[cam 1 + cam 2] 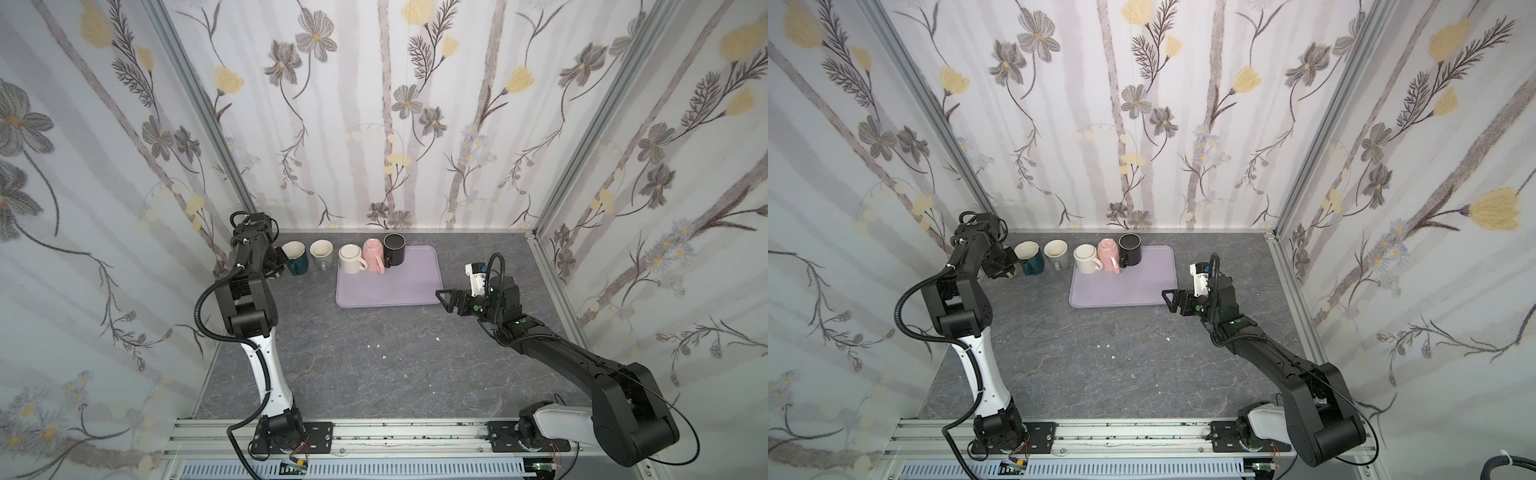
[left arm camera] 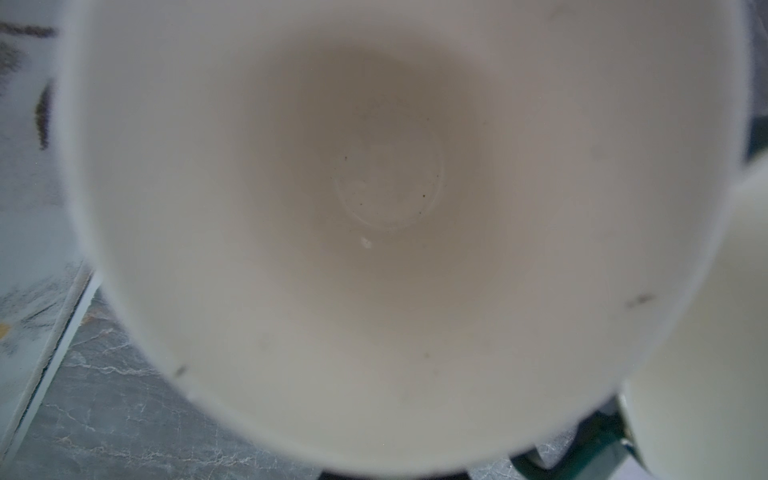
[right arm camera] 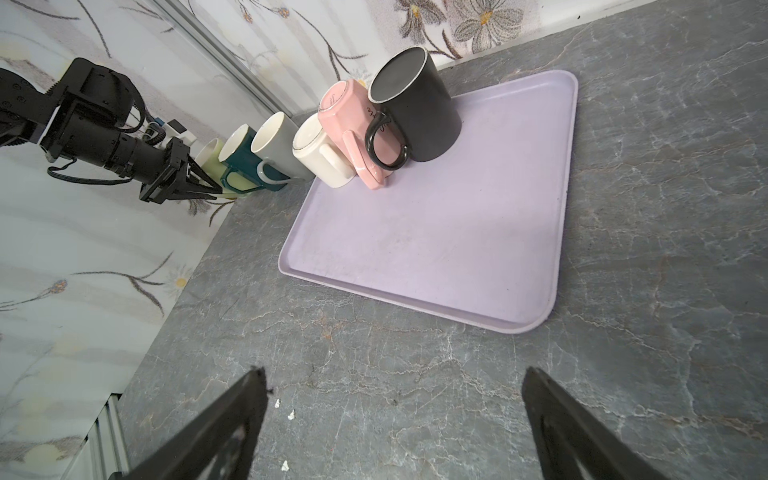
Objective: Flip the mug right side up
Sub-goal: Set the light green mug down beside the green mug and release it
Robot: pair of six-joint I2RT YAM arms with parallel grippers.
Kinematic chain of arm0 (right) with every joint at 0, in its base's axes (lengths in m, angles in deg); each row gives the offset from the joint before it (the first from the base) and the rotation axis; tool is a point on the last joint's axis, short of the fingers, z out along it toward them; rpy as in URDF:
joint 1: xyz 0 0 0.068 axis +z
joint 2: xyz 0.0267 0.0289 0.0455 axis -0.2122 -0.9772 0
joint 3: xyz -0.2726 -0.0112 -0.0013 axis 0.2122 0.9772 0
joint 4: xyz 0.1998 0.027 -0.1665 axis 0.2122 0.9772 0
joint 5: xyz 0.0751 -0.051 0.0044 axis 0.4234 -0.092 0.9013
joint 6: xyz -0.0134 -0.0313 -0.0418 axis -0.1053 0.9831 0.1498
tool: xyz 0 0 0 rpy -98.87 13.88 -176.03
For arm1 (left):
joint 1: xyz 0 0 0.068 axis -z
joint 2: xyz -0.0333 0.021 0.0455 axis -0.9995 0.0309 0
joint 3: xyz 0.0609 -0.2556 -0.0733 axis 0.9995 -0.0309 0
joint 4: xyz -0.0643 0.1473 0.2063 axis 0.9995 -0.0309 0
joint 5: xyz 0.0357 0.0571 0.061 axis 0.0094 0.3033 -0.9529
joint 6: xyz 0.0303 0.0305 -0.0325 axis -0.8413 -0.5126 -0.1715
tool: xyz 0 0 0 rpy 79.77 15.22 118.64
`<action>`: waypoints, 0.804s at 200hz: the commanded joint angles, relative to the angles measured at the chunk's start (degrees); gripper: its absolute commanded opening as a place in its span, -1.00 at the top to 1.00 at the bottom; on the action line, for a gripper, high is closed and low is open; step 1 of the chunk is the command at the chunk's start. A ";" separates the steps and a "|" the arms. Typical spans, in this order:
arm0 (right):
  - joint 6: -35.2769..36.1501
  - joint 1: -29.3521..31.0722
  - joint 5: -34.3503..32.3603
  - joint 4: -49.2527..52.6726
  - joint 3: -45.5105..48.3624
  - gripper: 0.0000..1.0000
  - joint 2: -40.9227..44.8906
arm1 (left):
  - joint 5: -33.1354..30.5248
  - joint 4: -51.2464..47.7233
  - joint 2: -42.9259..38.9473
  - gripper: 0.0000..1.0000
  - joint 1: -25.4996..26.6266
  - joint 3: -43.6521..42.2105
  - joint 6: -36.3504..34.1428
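Observation:
A pale green mug (image 3: 208,156) stands mouth up at the far left, and its cream inside (image 2: 374,187) fills the left wrist view. My left gripper (image 3: 208,189) is shut with its tips on that mug's handle; in both top views the arm hides most of the mug. On the lilac tray (image 1: 395,286) a cream mug (image 1: 351,258), a pink mug (image 1: 372,254) and a black mug (image 1: 395,248) sit base up, and the pink one leans. My right gripper (image 1: 446,301) hangs open and empty over the table by the tray's near right corner.
A teal mug (image 1: 296,258) and a grey mug (image 1: 322,254) stand mouth up between the pale green mug and the tray. Walls close in at the back and on both sides. Small white crumbs (image 3: 291,413) lie on the grey table in front of the tray.

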 commanded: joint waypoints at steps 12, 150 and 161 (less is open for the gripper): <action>-0.61 -0.06 0.86 -3.82 -0.45 -0.95 -0.14 | -1.46 0.52 0.45 1.00 -0.09 0.53 -0.84; -0.42 -0.22 1.02 -3.34 0.30 -0.99 0.60 | -0.76 -1.30 -4.28 -0.55 1.25 -3.14 -0.32; -0.41 -0.22 1.32 -3.51 0.43 -0.99 0.63 | -0.57 -1.17 -6.10 -0.63 1.58 -4.61 -1.35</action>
